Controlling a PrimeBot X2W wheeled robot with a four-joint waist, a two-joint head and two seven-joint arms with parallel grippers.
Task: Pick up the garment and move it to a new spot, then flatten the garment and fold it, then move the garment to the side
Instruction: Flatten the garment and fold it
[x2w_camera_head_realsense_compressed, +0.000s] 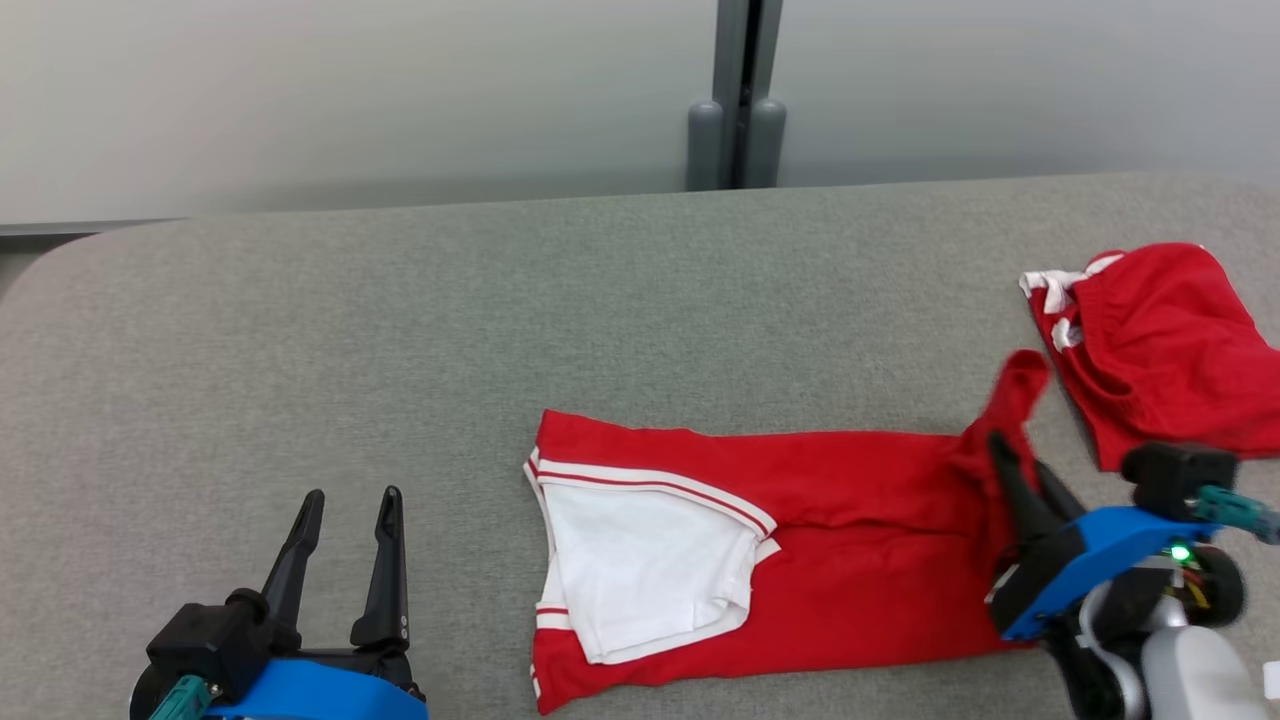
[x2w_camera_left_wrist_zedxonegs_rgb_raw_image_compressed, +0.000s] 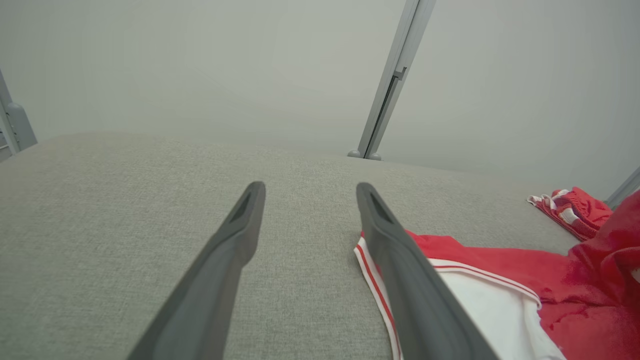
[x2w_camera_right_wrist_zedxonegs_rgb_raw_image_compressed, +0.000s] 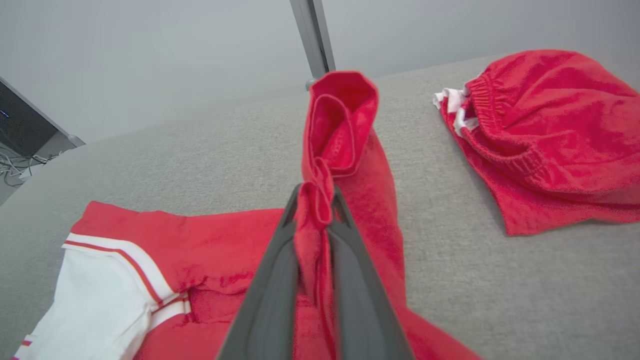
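The garment (x2w_camera_head_realsense_compressed: 850, 540) is a red piece with white panels and stripes, spread across the middle of the grey table (x2w_camera_head_realsense_compressed: 400, 330). My right gripper (x2w_camera_head_realsense_compressed: 1010, 455) is shut on the garment's right corner, pinching a bunched fold (x2w_camera_right_wrist_zedxonegs_rgb_raw_image_compressed: 320, 200) that stands up between the fingers. In the left wrist view the garment (x2w_camera_left_wrist_zedxonegs_rgb_raw_image_compressed: 500, 280) lies just right of my left gripper (x2w_camera_left_wrist_zedxonegs_rgb_raw_image_compressed: 310, 192). My left gripper (x2w_camera_head_realsense_compressed: 350, 505) hovers open at the lower left, apart from the cloth, nothing between its fingers.
A second red garment (x2w_camera_head_realsense_compressed: 1160, 350) with a white-trimmed waistband lies crumpled at the table's right edge, also seen as a red heap (x2w_camera_right_wrist_zedxonegs_rgb_raw_image_compressed: 545, 135) in the right wrist view. A grey post (x2w_camera_head_realsense_compressed: 735, 100) stands behind the table against pale wall panels.
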